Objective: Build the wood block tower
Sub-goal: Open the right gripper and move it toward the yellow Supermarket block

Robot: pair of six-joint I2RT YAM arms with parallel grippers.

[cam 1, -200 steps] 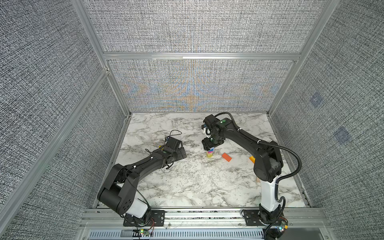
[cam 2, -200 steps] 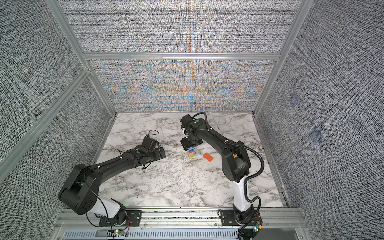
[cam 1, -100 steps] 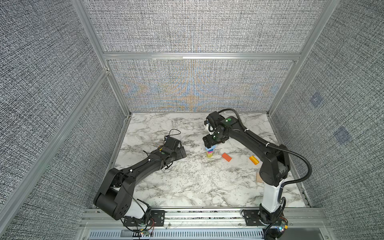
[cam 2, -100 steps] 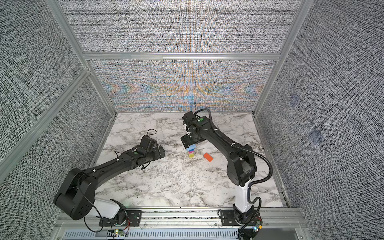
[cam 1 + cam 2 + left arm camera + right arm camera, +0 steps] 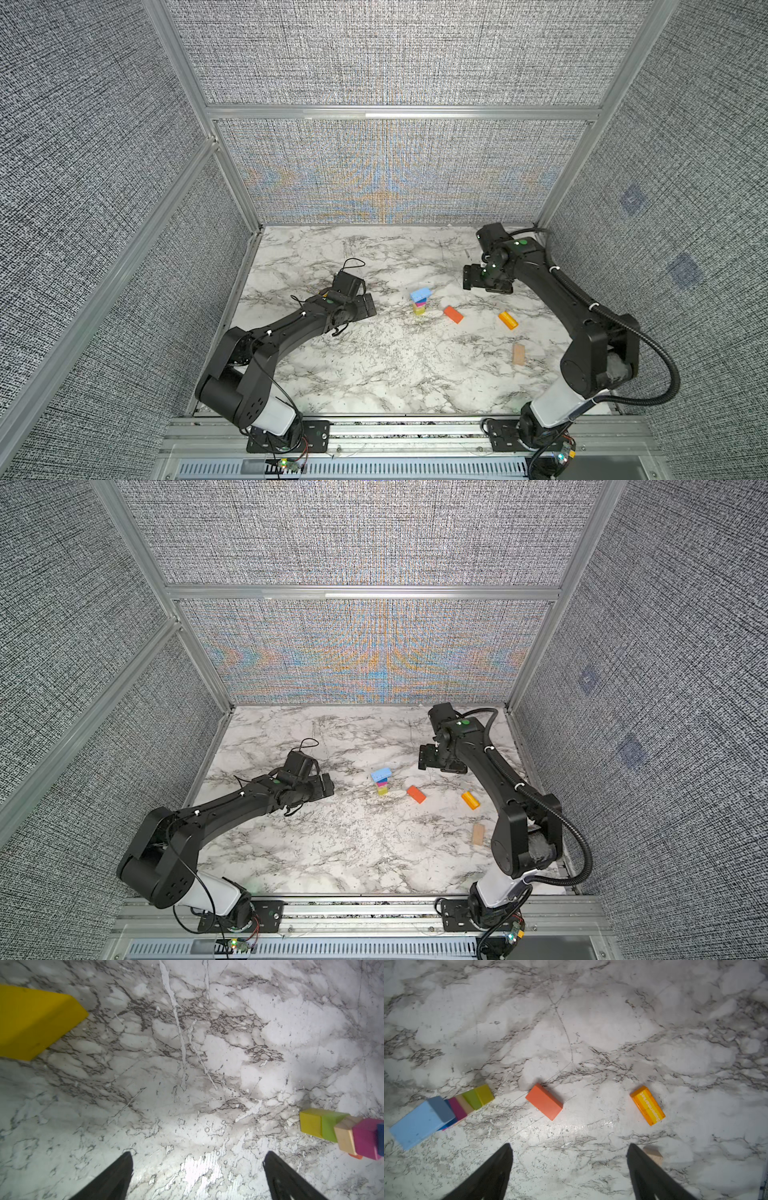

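Right claw (image 5: pixel 570 1145) spread wide, empty, raised over the far right of the white marble desk (image 5: pixel 374 374), arm bent. Left claw (image 5: pixel 198 1152) spread wide, empty, low, arm stretched nearly flat toward the middle. Between them, clear of both: narrow tower of small painted wood blocks (image 5: pixel 419 306), light blue slab (image 5: pixel 420 294) on top. Right of it, apart: red-orange wooden slab (image 5: pixel 453 314), striped orange block (image 5: pixel 508 320), plain wooden plank (image 5: pixel 518 354) near the right edge. Yellow wooden wedge (image 5: pixel 35 1022) near the left claw. Broad bare marble toward the near edge.
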